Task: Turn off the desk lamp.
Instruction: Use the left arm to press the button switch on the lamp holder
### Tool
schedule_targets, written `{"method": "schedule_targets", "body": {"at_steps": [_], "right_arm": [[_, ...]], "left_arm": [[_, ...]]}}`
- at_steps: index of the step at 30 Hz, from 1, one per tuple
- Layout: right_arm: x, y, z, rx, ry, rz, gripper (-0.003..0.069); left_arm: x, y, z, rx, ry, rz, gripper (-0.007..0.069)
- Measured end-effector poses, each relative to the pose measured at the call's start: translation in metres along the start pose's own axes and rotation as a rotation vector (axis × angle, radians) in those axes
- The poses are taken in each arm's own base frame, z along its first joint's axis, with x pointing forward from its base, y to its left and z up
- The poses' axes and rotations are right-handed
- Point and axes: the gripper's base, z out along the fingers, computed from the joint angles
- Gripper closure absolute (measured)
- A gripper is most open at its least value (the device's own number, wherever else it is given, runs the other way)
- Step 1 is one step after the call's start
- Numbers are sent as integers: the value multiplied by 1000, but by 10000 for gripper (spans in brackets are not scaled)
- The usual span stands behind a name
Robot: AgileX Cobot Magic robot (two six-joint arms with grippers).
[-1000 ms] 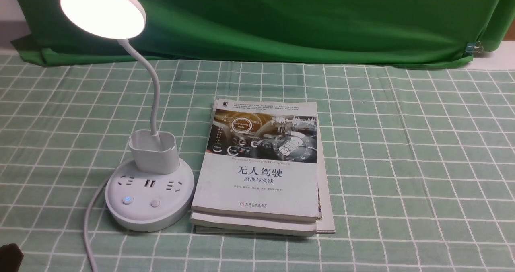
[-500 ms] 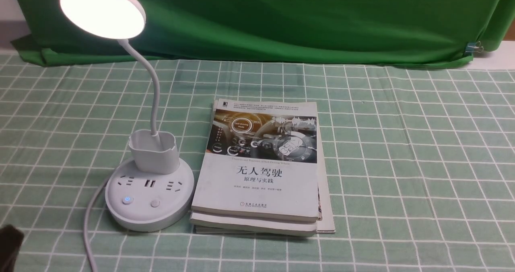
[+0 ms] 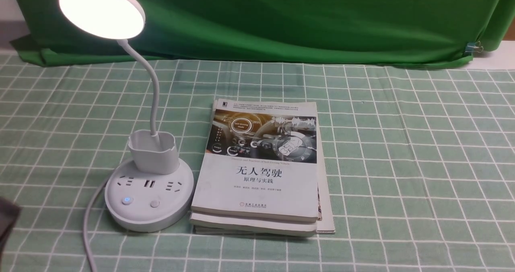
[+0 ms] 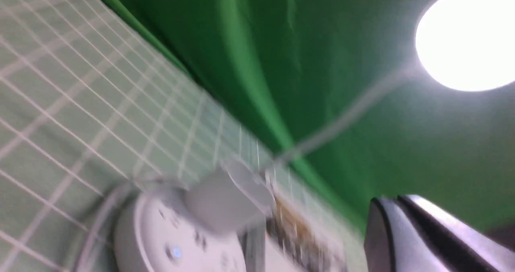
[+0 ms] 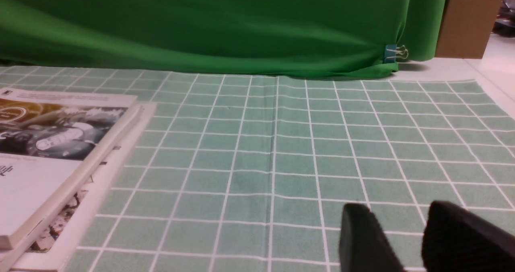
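**Front view:** the desk lamp [image 3: 153, 159] stands on the left of the desk [image 3: 402, 151] with its head lit. Its base is just beside a stack of books [image 3: 261, 175]. I see the left end effector [image 3: 6, 223] only as a dark sliver cut off by the frame edge.

**Left wrist view:** heavy motion blur. I can make out the lamp and part of the end effector, but I cannot tell how far it is open.

**Right wrist view:** the right end effector [image 5: 398, 215] hangs low over the desk, fingers parted, holding nothing.

Staged lab: green backdrop [image 3: 281, 18], checked tablecloth [image 3: 402, 143]
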Motion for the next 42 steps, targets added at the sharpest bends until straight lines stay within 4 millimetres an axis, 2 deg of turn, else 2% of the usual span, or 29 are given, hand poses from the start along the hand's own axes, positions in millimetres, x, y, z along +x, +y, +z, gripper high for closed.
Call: {"method": "schedule_targets", "body": {"at_steps": [2, 4, 5, 10, 14, 17, 22, 26, 33, 38, 42], "right_arm": [[0, 0, 0, 0, 0, 0, 417], [0, 0, 0, 0, 0, 0, 417], [0, 0, 0, 0, 0, 0, 417], [0, 0, 0, 0, 0, 0, 417], [0, 0, 0, 0, 0, 0, 417], [0, 0, 0, 0, 0, 0, 417], [0, 0, 0, 0, 0, 0, 417], [0, 0, 0, 0, 0, 0, 417], [0, 0, 0, 0, 0, 0, 417], [0, 0, 0, 0, 0, 0, 417], [0, 0, 0, 0, 0, 0, 417]], "left_arm": [[-12, -17, 9, -32, 172, 83, 624], [-18, -24, 16, -58, 282, 141, 624], [-24, -30, 28, -86, 437, 202, 624], [-33, -32, 75, -132, 808, 315, 624], [-28, -28, 115, -152, 966, 359, 624], [-11, -32, 144, -151, 1092, 413, 624], [17, -51, 179, -165, 1223, 549, 624], [27, -54, 202, -228, 1264, 596, 624], [30, -37, 234, -307, 1292, 578, 624], [33, -20, 244, -342, 1296, 562, 624], [36, -18, 249, -332, 1282, 568, 624]]}}
